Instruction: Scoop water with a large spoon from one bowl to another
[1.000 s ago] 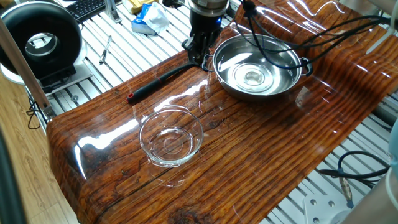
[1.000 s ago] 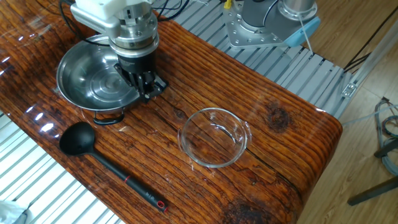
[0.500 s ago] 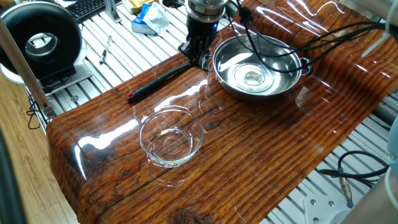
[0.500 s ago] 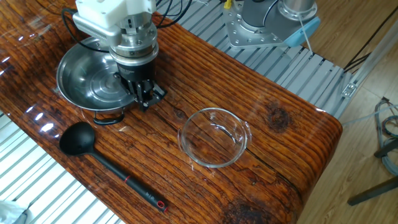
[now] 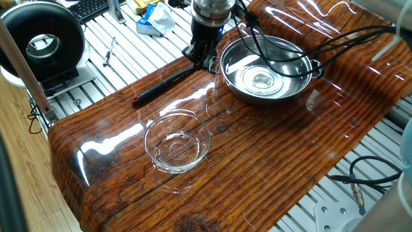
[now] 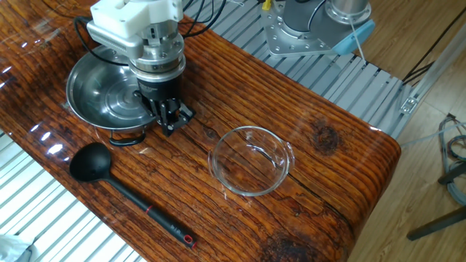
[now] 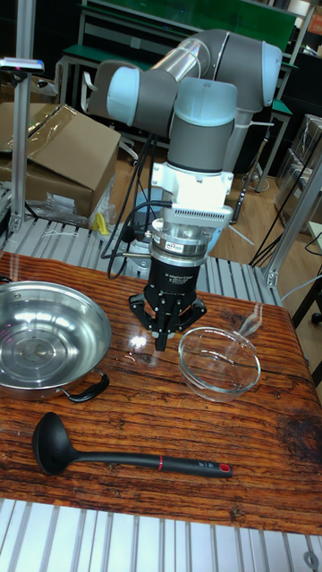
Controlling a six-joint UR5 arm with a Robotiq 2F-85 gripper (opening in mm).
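There is small white writing on the black body of the claw, but it is too tiny to read.

The steel bowl is wide and shiny, with little black handles on its sides. It sits on the wooden table. Bright glints show in its bottom, so the water can only just be made out. The glass bowl is smaller and see-through. It stands on the table well apart from the steel bowl. I cannot tell if anything is in it.

The large spoon is a long black ladle with a red tip. It lies flat on the table near the front edge, with its round cup just beside the steel bowl.

The claw hangs low over the table, between the two bowls and just beside the steel one. Its fingers are pressed together at the tips. It holds nothing.
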